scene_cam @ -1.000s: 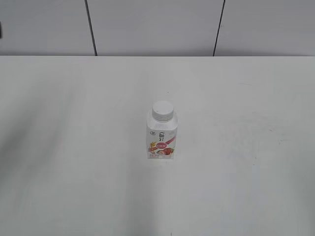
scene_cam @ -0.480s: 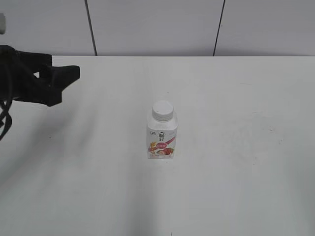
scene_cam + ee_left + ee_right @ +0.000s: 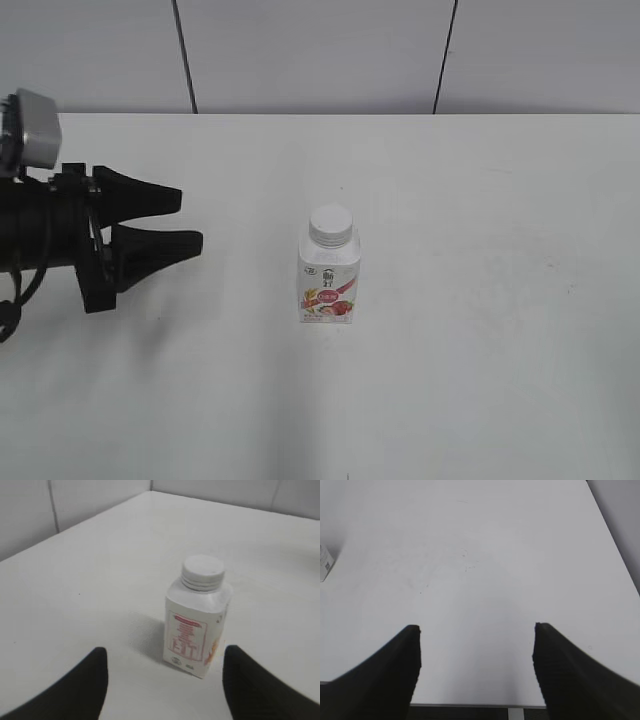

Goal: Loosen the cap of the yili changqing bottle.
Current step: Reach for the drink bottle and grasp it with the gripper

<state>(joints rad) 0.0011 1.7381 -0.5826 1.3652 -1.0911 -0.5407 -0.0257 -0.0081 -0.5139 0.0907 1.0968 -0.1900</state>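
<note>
Yili changqing bottle [image 3: 328,278] upright on white table [image 3: 480,380], straight ahead of left gripper [image 3: 190,221], well apart, nothing touching. Cap [image 3: 331,225] seated on neck. Looks light, thin-walled plastic, smooth sides, tippy; hard squeeze likely dents it. Best hold: flat body faces at mid-height for bracing, ribbed cap side for twisting. Left gripper spread wide, empty. Right gripper [image 3: 475,630] also spread, empty; bottle far off to its left.
</note>
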